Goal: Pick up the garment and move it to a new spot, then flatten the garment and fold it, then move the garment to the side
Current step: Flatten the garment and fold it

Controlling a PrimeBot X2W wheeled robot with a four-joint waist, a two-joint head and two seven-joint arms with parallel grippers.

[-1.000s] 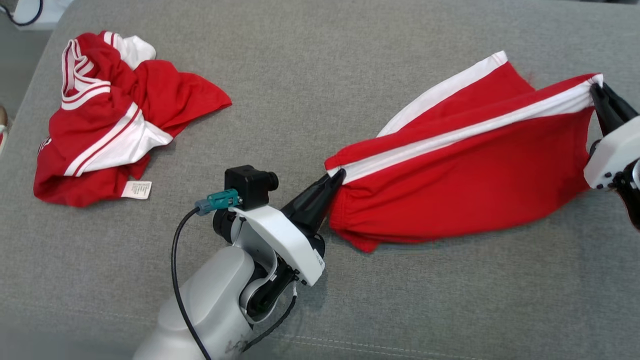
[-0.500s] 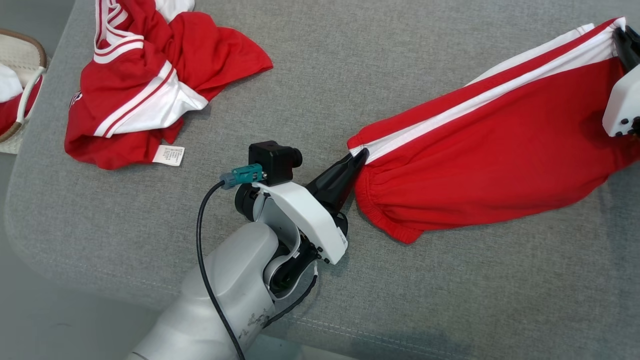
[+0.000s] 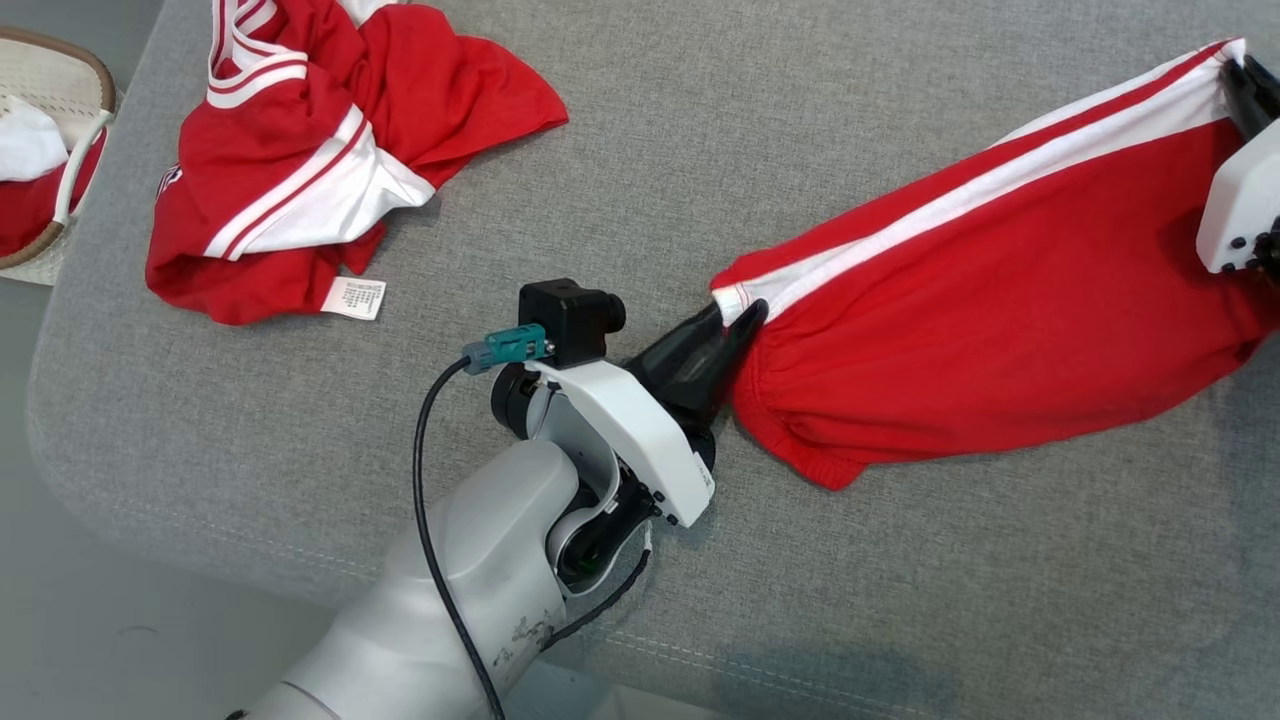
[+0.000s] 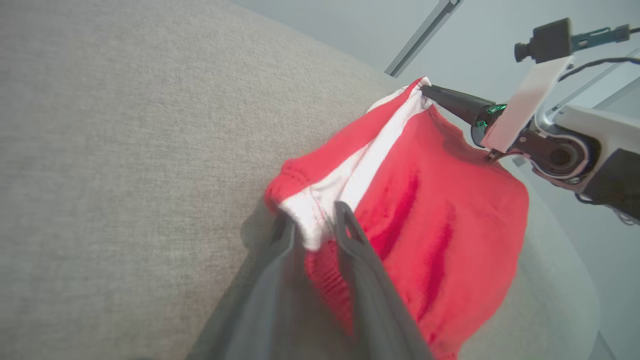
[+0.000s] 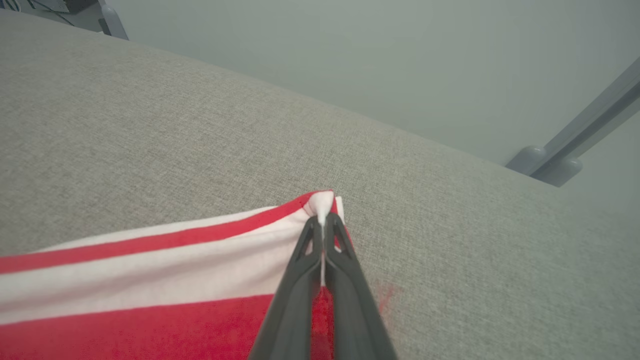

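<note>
garment (image 3: 980, 330): red with white stripe, stretched between both grippers over the grey cushion (image 3: 700, 130)
left gripper (image 4: 315, 225): jaws slightly parted, elastic-hem corner seen between the fingers
right gripper (image 5: 322, 222): clamped tight on the opposite white-striped corner
second garment (image 3: 300, 180): crumpled, well apart, far left
basket (image 3: 60, 60): seen beside the cushion edge

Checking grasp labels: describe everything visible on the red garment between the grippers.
The red garment: soft knit, white side stripe, elasticated hem. Stretched slantwise across the grey cushion, sagging onto it. The right gripper is shut on its far striped corner; the near corner sits between the slightly parted fingers of the left gripper, grip unclear.
</note>
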